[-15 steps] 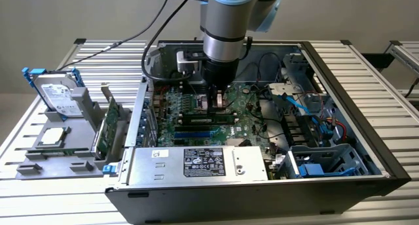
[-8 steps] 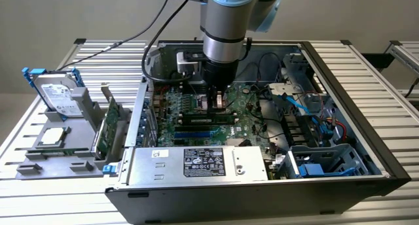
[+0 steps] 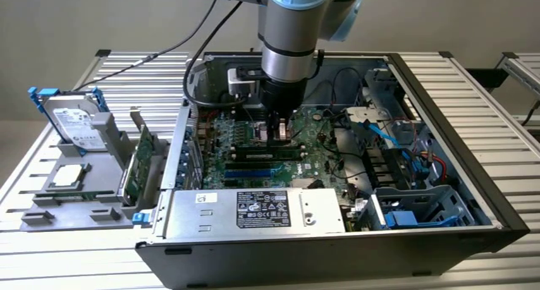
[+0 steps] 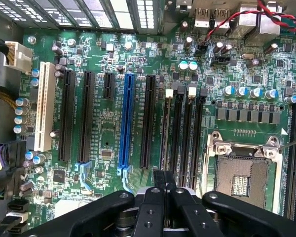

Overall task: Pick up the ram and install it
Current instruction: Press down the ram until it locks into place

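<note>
The ram point(image 3: 268, 153) lies seated in a slot of the motherboard point(image 3: 253, 135), inside the open computer case point(image 3: 439, 113), edge-on among the memory slots point(image 4: 187, 133) in the wrist view. The pincer point(image 3: 277, 133) stands directly above it, fingers together and holding nothing. Beside the case, on the exterior view's left, a grey holder point(image 3: 80, 201) on the worktop point(image 3: 506, 145) carries a hard drive point(image 3: 72, 119) and a green expansion card point(image 3: 141, 157).

Tool point(image 4: 164, 190) closed, arm vertical
</note>
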{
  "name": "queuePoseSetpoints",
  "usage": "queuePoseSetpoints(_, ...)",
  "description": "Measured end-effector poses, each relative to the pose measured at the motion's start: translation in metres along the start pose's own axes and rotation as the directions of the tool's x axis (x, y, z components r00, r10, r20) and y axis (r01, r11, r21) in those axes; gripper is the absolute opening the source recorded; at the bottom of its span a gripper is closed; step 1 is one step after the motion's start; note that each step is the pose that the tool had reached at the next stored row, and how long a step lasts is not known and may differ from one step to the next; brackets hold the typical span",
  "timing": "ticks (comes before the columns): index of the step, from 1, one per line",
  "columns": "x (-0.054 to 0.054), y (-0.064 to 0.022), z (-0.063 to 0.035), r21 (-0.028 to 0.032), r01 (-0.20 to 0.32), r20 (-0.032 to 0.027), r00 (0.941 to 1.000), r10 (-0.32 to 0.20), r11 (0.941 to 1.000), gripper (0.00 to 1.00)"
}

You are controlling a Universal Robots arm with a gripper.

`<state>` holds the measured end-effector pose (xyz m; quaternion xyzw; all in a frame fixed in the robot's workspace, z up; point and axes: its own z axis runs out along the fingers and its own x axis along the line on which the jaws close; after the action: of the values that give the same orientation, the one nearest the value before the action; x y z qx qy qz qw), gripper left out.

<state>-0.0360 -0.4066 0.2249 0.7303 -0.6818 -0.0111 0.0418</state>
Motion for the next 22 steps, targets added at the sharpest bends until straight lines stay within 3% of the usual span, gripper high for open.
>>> queuePoseSetpoints(6, 0.000, 0.0000, -0.0012, 0.0009, 0.000, 0.0013, 1.0000, 0.000, 1.0000, 0.11)
queuePoseSetpoints(13, 0.001, 0.0014, -0.0181, -0.0005, 0.000, -0.0003, 1.0000, 0.000, 1.0000, 0.11)
queuePoseSetpoints(22, 0.001, 0.0013, -0.0181, -0.0004, 0.000, -0.0002, 1.0000, 0.000, 1.0000, 0.11)
